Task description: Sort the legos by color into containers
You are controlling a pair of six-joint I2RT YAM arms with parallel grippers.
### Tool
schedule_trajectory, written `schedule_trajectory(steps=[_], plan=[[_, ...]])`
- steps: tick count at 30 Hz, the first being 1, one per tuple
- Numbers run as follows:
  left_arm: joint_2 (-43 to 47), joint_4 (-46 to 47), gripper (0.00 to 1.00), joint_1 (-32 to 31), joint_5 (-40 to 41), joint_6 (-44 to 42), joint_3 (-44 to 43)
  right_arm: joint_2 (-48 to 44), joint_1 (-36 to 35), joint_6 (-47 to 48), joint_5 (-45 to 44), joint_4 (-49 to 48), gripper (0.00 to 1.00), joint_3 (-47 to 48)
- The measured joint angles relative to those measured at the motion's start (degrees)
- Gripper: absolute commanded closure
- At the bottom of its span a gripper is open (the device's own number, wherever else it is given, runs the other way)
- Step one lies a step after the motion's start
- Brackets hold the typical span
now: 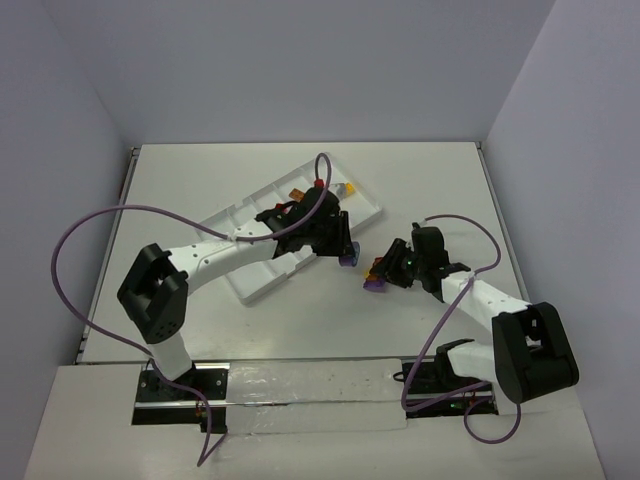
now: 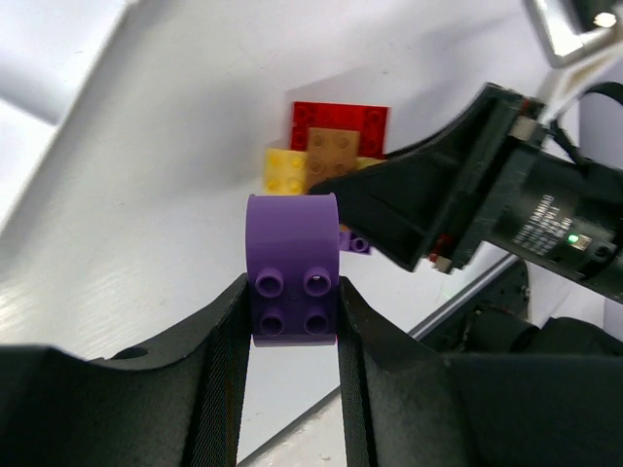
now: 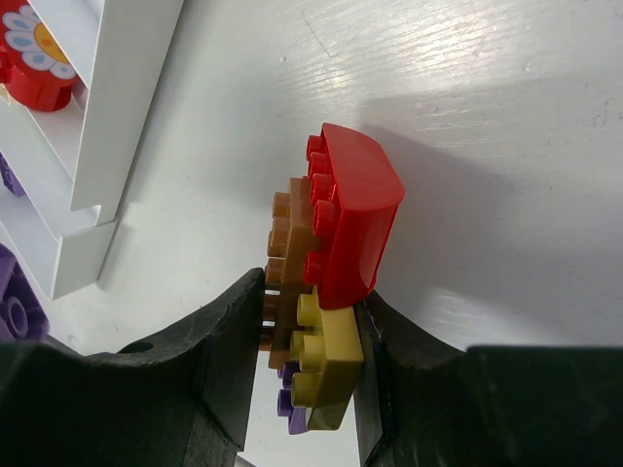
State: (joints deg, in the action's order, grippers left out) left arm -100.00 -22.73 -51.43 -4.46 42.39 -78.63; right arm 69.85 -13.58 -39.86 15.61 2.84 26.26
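The white tray (image 1: 262, 275) lies at an angle at the table's middle, with a brown-orange brick (image 1: 297, 194), a red brick (image 1: 319, 184) and a yellow brick (image 1: 348, 188) near its far end. My left gripper (image 1: 338, 243) is just off the tray's right edge, shut on a purple brick (image 2: 292, 263) that has a rounded top. My right gripper (image 1: 390, 270) is shut on a stuck-together cluster: red brick (image 3: 355, 209), brown-orange plate (image 3: 287, 248), yellow brick (image 3: 328, 360) and a small purple brick (image 3: 288, 401). The left wrist view shows this cluster (image 2: 326, 146) just beyond the purple brick.
The tray's corner (image 3: 107, 126) fills the upper left of the right wrist view, with a red flower-printed piece (image 3: 34, 63) inside. A clear strip (image 1: 310, 395) lies along the near edge between the arm bases. Purple cables loop over the left side.
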Motion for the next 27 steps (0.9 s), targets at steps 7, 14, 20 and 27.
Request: schedule_trajectory(steps=[7, 14, 20, 27], plan=[[6.6, -6.3, 1.0, 7.7, 5.7, 0.5, 1.4, -0.4, 0.0, 0.4, -0.6, 0.2, 0.98, 0.0], [18.2, -15.0, 1.0, 16.4, 22.0, 4.0, 7.1, -0.7, 0.0, 0.9, -0.7, 0.7, 0.98, 0.1], [22.4, -18.9, 1.0, 28.5, 28.9, 7.2, 18.9, -0.9, 0.0, 1.6, -0.9, 1.7, 0.98, 0.5], [20.7, -17.6, 1.0, 29.0, 28.3, 7.9, 21.0, -1.2, 0.0, 1.6, -1.1, 2.3, 0.98, 0.5]])
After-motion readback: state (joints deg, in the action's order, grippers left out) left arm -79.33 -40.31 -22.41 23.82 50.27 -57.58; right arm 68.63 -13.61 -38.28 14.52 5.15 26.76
